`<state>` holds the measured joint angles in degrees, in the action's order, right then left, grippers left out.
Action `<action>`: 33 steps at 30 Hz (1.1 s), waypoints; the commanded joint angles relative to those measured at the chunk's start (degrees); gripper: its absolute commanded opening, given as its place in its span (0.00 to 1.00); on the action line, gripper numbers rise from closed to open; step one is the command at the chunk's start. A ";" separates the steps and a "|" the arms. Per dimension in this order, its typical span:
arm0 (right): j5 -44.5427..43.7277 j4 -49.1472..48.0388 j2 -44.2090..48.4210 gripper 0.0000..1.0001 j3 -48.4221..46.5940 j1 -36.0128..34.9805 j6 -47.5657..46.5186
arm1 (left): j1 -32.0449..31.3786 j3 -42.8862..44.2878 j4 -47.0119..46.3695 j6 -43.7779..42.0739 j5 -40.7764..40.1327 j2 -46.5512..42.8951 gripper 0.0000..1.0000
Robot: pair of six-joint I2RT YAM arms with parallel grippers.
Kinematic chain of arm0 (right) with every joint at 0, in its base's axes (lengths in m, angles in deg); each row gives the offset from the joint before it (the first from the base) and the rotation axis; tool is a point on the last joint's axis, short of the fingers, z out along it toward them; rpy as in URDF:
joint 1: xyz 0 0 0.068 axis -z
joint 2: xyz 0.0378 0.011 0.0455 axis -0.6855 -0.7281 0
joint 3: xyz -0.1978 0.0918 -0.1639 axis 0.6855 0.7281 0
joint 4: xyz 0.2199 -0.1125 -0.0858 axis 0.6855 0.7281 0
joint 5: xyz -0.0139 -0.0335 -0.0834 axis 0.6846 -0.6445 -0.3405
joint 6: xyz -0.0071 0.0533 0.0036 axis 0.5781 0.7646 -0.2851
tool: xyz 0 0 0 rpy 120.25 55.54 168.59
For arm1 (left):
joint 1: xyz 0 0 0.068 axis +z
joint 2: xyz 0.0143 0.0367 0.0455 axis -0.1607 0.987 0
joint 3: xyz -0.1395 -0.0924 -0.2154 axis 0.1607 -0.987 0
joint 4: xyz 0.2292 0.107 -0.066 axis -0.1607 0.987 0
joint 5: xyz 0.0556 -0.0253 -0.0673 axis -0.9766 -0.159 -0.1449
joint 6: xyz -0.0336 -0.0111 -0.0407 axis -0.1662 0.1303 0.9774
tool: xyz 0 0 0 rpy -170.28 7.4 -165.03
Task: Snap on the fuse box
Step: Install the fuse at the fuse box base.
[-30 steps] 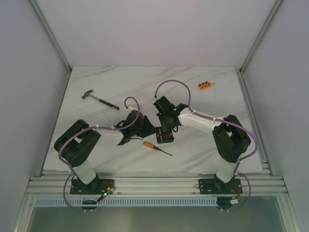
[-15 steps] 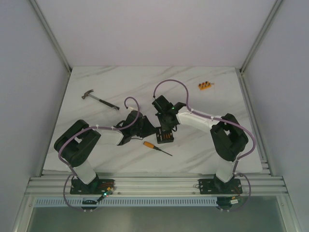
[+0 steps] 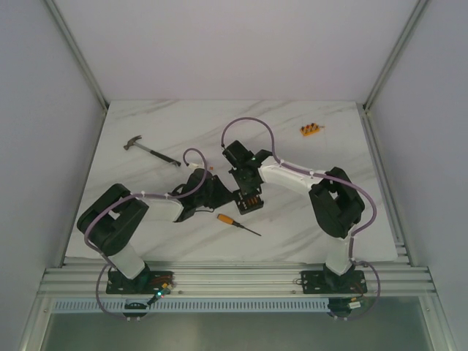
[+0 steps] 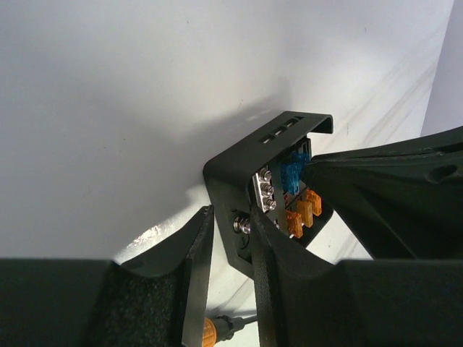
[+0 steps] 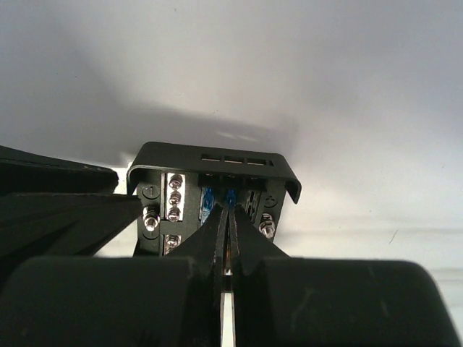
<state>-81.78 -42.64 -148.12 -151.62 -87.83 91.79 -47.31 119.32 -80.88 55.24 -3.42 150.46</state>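
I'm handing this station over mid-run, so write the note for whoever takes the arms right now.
Left gripper: clamped on the fuse box by its side wall, bracing it.
Right gripper: shut, tips pushed in among the fuses in the box's open face; whether it pinches one cannot be told.
Where: box near the middle of the table, screwdriver just on its near side.
Done: both arms are on the box.
Left: the snap itself; fuses are exposed, no cover in view.
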 commanded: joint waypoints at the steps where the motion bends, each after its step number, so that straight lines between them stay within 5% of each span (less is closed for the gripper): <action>1: 1.12 1.50 -4.35 0.06 3.43 0.16 -2.67 | 1.44 -1.52 4.58 -0.20 -1.90 -2.88 0.36; 11: 2.43 5.41 4.32 0.28 0.83 0.07 -0.32 | 1.68 -0.66 6.27 -0.98 2.27 -4.97 0.42; 33: 8.48 3.27 5.44 0.23 -0.64 4.36 10.59 | 2.72 7.94 15.18 -9.26 5.72 -2.82 0.57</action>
<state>-75.44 -38.40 -143.22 -151.23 -84.11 100.31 -44.99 124.77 -69.10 48.73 1.63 146.68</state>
